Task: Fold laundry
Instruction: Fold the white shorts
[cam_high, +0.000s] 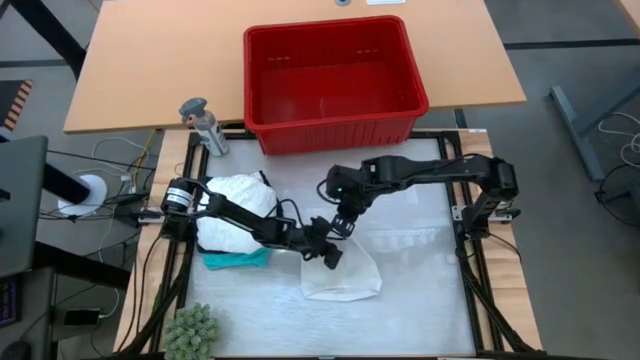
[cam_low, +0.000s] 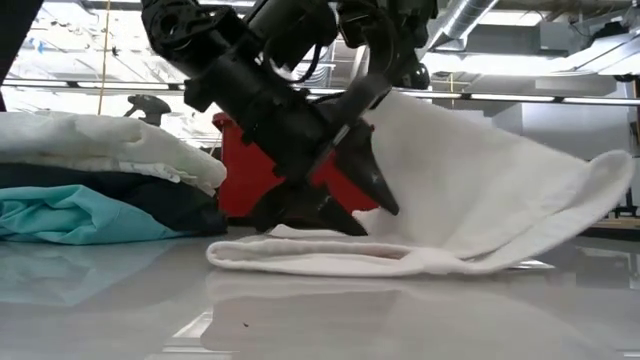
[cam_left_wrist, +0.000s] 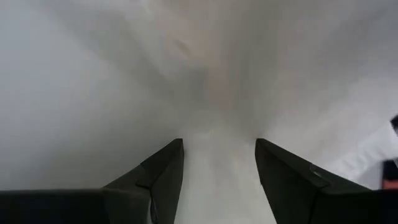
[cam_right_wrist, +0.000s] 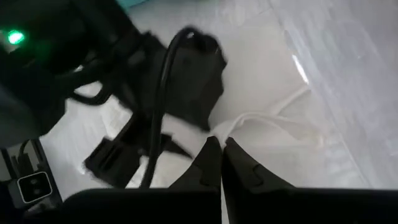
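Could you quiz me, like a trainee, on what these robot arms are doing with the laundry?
1. True or false: the red basket has clothes in it.
2. Which end effector pinches the white cloth and lifts its edge? A) left B) right
3. What colour is the garment at the bottom of the folded pile?

Key:
1. False; it looks empty.
2. B. The right end effector is shut on the cloth, while the left end effector is open with its fingers reaching for it.
3. Teal, under a dark one and a white one.
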